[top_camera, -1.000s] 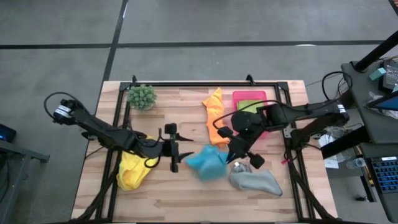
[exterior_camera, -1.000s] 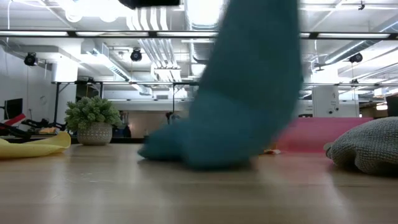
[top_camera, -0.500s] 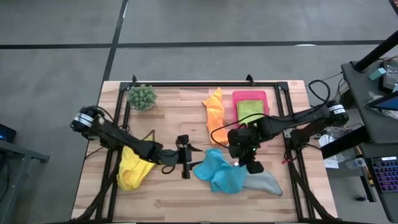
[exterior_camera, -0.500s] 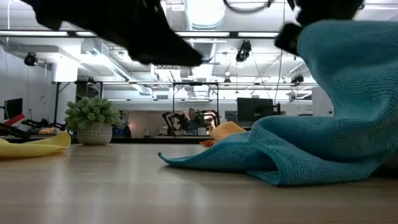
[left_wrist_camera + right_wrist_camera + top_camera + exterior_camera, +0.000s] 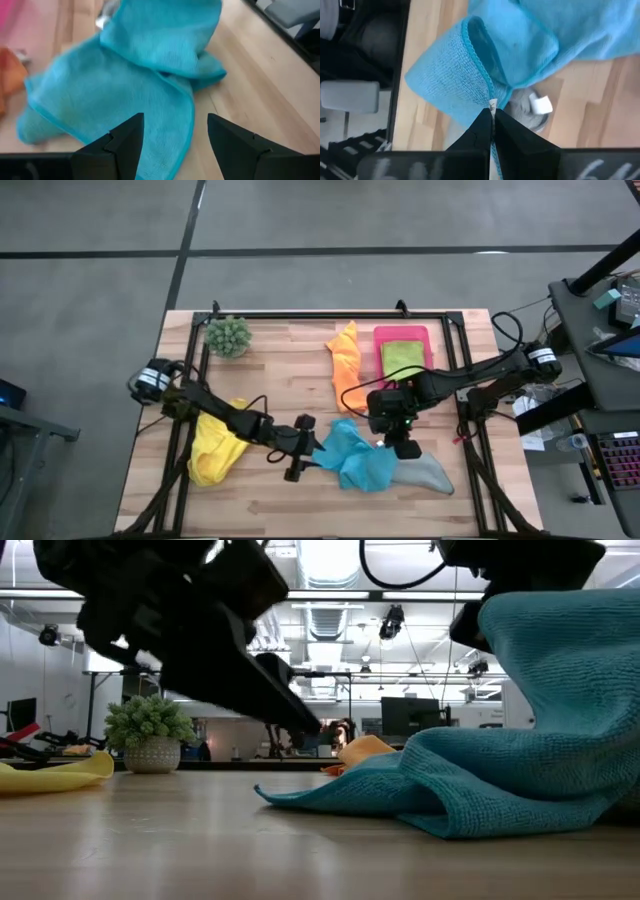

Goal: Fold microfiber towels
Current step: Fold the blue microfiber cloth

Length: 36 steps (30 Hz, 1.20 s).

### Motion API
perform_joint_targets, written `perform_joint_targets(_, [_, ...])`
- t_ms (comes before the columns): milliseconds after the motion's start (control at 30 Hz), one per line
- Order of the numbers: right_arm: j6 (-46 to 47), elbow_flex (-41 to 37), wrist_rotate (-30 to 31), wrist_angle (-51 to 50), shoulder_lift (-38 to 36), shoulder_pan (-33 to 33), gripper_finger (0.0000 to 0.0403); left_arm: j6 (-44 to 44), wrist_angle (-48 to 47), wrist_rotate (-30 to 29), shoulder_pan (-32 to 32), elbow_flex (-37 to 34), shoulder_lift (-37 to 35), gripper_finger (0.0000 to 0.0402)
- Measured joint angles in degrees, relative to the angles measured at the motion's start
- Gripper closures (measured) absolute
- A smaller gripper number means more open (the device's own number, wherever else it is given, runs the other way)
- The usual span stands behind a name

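The blue towel [image 5: 355, 460] lies crumpled near the table's middle front, and one end rises to my right gripper [image 5: 492, 114], which is shut on it. My left gripper [image 5: 306, 450] stands open at the towel's left edge [image 5: 186, 120], slanting down, its fingers on either side and just above it. The grey towel [image 5: 428, 473] lies bunched to the blue one's right. An orange towel [image 5: 345, 365] and a yellow towel [image 5: 213, 450] rest on the wood. A lime green towel [image 5: 402, 356] lies on the pink tray [image 5: 400, 333]. My right gripper pinches the blue towel's hemmed edge [image 5: 481, 70] between its two shut fingers, beside a small white tag. The fingers come from above, slanting down. That end is held up off the table [image 5: 545, 660], and the rest lies in loose folds on the wood [image 5: 400, 795].
A spiky green plant [image 5: 228, 336] in a pot stands at the far left. A black frame [image 5: 330, 313] runs along the table's far edge and down both sides. Bare wood lies along the near edge [image 5: 300, 510].
My right gripper has come down with the blue towel. The towel hung and swung clear before; now its lower part lies spread on the table. My left gripper has dropped and moved toward the near edge and the towel's left edge, tipping downward, still open.
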Motion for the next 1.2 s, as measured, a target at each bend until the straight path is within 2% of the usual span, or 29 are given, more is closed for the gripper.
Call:
perform_joint_targets(333, [0.99, 0.0, 0.87, 4.62, 0.0, -0.02, 0.0394, -0.64, -0.16, 2.34, 0.07, 6.75, 7.8, 0.0205])
perform_joint_targets(467, [2.75, 0.0, 4.91, 7.11, -0.02, 0.0, 0.0394, -2.4, -0.27, 2.25, 0.57, 7.12, 9.2, 0.0224])
perform_joint_targets(633, [3.91, -0.03, 5.17, 7.67, -0.32, -0.02, 0.0394, -3.48, -1.3, 0.93, 0.7, 6.99, 10.34, 0.0259])
perform_joint_targets(733, [5.09, -0.04, 5.2, 7.34, -1.25, 0.0, 0.0394, -3.19, -2.88, 0.58, 0.7, 7.03, 10.15, 0.03])
perform_joint_targets(867, [5.4, -0.04, 5.43, 6.97, -3.06, -0.02, 0.0394, 0.11, -5.59, -1.64, 0.77, 6.97, 9.12, 0.0383])
perform_joint_targets(1000, [6.21, -0.04, 7.71, 7.18, -5.29, 0.0, 0.0394, 2.04, -7.22, -1.88, 1.03, 6.8, 7.88, 0.0398])
perform_joint_targets(1200, [5.84, -0.7, 10.91, 9.29, -8.53, 0.13, 0.0394, 4.65, -12.74, -5.21, 1.09, 6.55, 0.34, 0.0401])
